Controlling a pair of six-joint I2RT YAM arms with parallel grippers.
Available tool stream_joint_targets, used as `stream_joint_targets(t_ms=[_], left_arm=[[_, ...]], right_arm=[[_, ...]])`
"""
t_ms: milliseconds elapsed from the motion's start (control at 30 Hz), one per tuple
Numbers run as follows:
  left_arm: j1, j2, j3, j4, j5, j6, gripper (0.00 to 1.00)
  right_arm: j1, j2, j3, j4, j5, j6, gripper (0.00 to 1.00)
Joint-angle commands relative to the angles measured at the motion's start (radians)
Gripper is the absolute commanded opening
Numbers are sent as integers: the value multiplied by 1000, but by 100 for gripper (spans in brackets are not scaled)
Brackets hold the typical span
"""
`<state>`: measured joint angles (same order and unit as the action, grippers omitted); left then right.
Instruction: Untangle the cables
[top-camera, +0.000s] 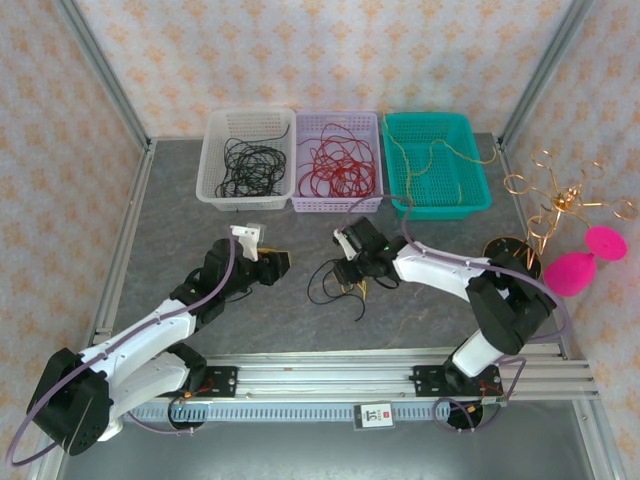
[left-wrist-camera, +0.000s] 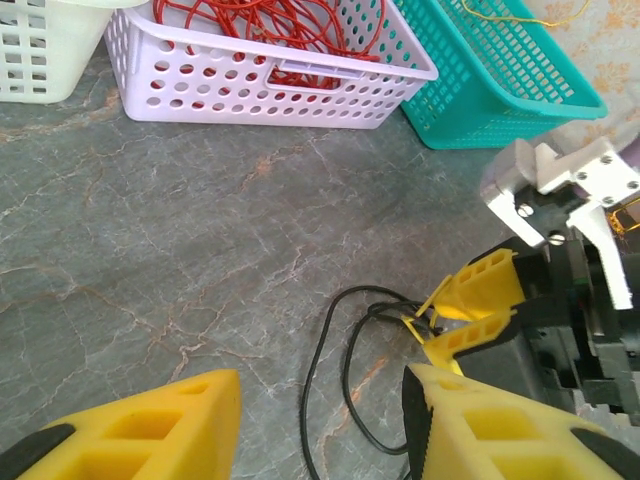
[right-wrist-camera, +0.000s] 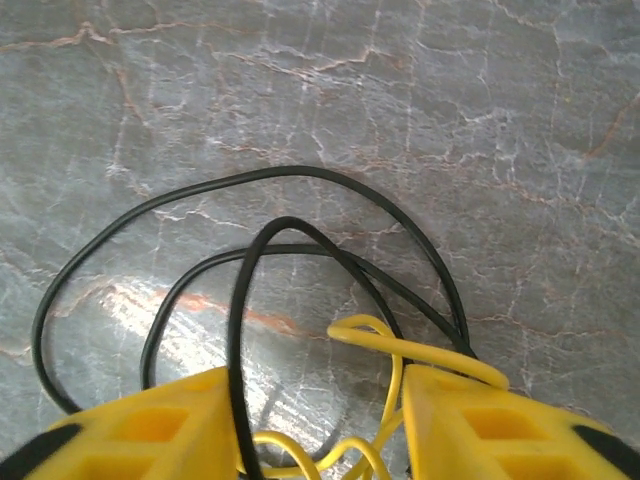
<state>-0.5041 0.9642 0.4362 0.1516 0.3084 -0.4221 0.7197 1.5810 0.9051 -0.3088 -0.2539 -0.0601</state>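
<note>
The cables lie as a small tangle of black and yellow strands on the grey table, near its middle. My right gripper is down over the tangle. In the right wrist view it is open, with a black strand and yellow loops lying between and across its fingers. My left gripper hovers just left of the tangle. It is open, with a black loop on the table below the gap. The right gripper's yellow fingers show at the tangle's knot.
Three baskets stand in a row at the back: a white one with black wires, a lavender one with red wires, a teal one with yellow wire. A gold wire stand and pink objects sit at the right.
</note>
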Motion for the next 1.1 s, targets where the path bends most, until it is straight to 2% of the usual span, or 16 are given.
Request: stream_joint_targets(t_ms=[0, 67, 200, 400, 567, 633, 867, 967, 1067], left_arm=[[-8, -1, -13, 56, 18, -7, 48], [-7, 4, -11, 63, 17, -1, 48], [-8, 21, 4, 63, 18, 8, 48], [-19, 19, 22, 81, 62, 39, 51], [-21, 34, 62, 131, 200, 61, 54], [-21, 41, 84, 156, 238, 68, 60], [-23, 122, 264, 91, 349, 198, 68], [-16, 127, 304, 87, 346, 264, 75], [-3, 175, 353, 53, 314, 303, 80]], right_arm=[[9, 9, 55, -22, 47, -13, 39], [7, -13, 52, -17, 32, -17, 36], [7, -48, 43, -24, 33, -34, 24], [7, -109, 99, -111, 21, -37, 9], [7, -272, 134, -99, 26, -35, 6], [7, -316, 152, -89, 3, -46, 6], [4, -332, 281, -133, -96, -92, 6], [-15, -329, 301, -127, -177, -115, 6], [-69, -318, 310, -116, -311, -126, 6]])
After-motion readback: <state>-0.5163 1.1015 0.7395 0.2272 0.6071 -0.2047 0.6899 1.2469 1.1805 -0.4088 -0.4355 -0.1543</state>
